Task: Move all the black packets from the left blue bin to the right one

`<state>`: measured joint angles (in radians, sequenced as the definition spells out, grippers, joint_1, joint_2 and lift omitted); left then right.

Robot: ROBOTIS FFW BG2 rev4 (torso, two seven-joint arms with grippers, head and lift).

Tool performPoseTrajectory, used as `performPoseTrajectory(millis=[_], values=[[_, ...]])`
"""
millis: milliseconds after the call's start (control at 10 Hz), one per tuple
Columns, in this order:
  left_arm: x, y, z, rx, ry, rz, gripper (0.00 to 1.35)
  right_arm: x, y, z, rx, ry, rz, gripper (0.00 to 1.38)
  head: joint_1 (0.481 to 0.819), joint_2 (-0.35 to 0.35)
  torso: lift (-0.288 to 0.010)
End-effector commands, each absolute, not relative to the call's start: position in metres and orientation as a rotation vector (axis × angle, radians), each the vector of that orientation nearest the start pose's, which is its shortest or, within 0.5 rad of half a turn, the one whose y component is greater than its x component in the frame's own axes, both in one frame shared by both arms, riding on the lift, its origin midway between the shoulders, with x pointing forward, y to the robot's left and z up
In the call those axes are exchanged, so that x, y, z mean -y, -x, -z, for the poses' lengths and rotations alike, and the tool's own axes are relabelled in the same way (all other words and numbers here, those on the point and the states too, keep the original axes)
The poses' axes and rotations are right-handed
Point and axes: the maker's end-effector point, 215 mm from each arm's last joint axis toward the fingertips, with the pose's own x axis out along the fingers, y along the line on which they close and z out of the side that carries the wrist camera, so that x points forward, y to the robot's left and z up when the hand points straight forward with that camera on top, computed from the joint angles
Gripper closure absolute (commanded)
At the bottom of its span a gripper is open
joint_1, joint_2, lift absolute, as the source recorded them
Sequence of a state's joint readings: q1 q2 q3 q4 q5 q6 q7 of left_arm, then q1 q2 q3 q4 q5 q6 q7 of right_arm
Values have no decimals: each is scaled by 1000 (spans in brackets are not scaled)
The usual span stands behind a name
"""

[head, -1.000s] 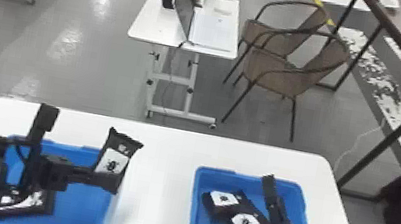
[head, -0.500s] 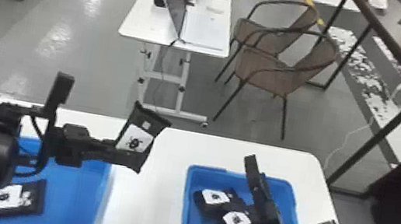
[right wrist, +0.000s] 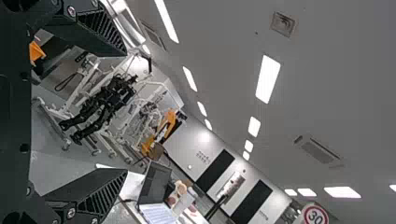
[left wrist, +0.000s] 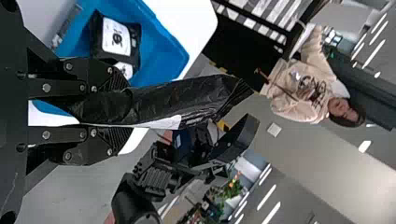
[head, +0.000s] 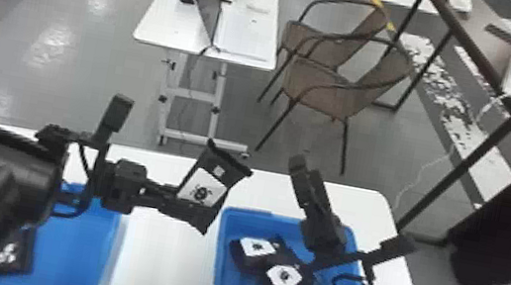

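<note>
Left claw point(head: 170, 196) pinches a black packet point(head: 212, 188) by its left side, aloft between left blue bin point(head: 99, 252) and right blue bin point(head: 220, 269). Judged light, pliable, slick; grip filled body, not crimped end. Right claw point(right wrist: 126, 113) spread.

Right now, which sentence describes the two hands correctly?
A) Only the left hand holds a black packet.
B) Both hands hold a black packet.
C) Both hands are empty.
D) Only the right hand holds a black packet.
A, because the left hand has a black packet clamped between its fingers, while the right hand is open and empty.
</note>
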<state>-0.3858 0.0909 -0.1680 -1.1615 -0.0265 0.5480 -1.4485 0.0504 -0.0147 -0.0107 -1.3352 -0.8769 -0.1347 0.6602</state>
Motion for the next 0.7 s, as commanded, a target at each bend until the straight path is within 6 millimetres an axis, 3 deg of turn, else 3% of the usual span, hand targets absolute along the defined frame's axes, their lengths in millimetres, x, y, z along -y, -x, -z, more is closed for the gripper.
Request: performPoseTrajectory(millis=[0,400,600], values=[[8,-469,409,-623,250,1533,958,166,-542,365,115,-824,-482,131,695,-179,0],[24,-468,413,-654,230,1576,958,136,-538,351,103,-770,-631,127,695,-180,0],[27,-472,413,-661,218,1584,958,119,-533,353,72,-755,-689,140,695,-171,0]])
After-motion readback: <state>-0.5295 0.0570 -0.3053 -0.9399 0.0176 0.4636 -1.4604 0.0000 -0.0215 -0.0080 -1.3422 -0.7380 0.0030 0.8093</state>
